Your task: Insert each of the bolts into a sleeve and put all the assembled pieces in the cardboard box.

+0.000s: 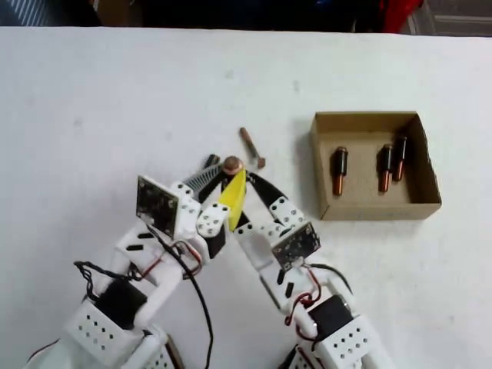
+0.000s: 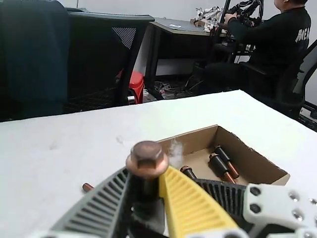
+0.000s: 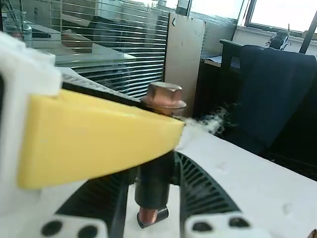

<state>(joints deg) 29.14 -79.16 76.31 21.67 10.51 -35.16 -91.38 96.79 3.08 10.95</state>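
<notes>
Bolt (image 1: pixel 232 164) seated in sleeve (image 3: pixel 154 186) over desk (image 1: pixel 115 100). Left end effector (image 2: pixel 147 179) pinching sleeve; right end effector (image 3: pixel 154 171) pinching it too. Insertion looks done. Next: carry to cardboard box (image 1: pixel 374 121) at 3 o'clock, release.

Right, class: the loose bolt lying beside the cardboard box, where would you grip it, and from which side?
Grip the loose bolt mid-shank, coming straight down from above, jaws closing across it. It lies flat and slanted on the table, so only its top and sides are free, and the shank is its long, even part.
</notes>
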